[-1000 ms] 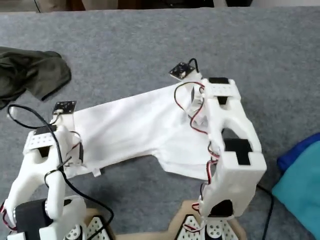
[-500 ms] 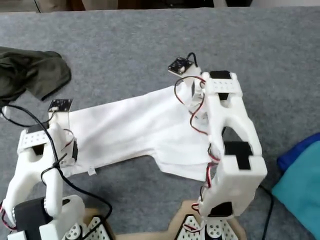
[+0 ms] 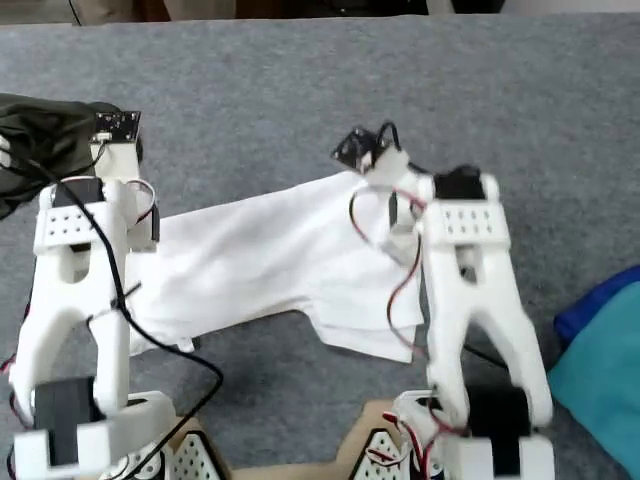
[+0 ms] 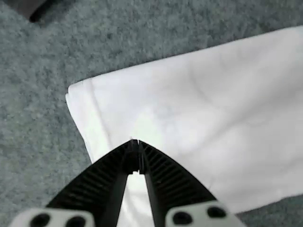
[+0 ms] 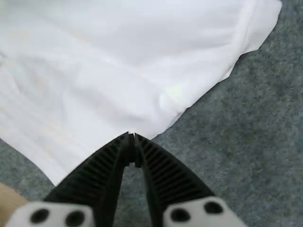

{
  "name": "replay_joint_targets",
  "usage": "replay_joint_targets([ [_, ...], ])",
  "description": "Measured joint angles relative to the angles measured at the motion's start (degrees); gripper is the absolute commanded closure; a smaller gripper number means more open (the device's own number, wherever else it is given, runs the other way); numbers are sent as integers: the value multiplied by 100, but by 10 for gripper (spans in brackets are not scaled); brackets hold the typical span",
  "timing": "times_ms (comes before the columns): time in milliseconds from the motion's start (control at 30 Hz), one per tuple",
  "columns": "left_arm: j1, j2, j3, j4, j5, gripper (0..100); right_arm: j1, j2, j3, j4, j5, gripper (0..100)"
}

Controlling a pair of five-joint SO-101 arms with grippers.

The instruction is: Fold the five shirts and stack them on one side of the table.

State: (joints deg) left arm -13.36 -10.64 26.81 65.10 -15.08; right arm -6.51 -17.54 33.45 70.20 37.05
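A white shirt (image 3: pixel 270 260) lies flat and partly folded in the middle of the grey table; it also shows as the white shirt (image 4: pixel 199 104) and the white shirt (image 5: pixel 118 56) in the wrist views. My left gripper (image 4: pixel 135 146) is shut with nothing in it, held above the shirt near its left end. My right gripper (image 5: pixel 131 139) is also shut and holds nothing, hanging over the shirt's hem where cloth meets table. In the high view, the left arm (image 3: pixel 75 240) stands over the shirt's left end and the right arm (image 3: pixel 460 230) over its right end.
A crumpled dark green shirt (image 3: pixel 45 140) lies at the far left. A blue and teal pile of cloth (image 3: pixel 600 350) sits at the right edge. Bare grey table (image 3: pixel 300 90) stretches behind the white shirt.
Both arms have lifted up off the white shirt's ends, and the left wrist has swung toward the far side. The shirt stays flat on the table.
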Motion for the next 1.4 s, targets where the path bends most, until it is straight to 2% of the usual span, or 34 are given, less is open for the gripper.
replay_joint_targets([
  [167,-360,1433,-167,-1152,404,980,-721,-343,1099,-352,-185,950],
  [333,-633,2171,-352,-1864,870,980,-853,-255,1213,-492,-237,892],
  [667,-703,2233,-387,-1960,1011,980,-1327,-554,2330,-475,492,891],
  [900,-703,2251,-387,-1960,1020,980,-1371,-738,2365,-246,492,890],
  [1067,-703,2259,-431,-1960,1020,980,-1380,-519,2189,-571,492,890],
  [1400,-703,2259,-431,-1960,1020,980,-1916,149,2031,-905,281,892],
])
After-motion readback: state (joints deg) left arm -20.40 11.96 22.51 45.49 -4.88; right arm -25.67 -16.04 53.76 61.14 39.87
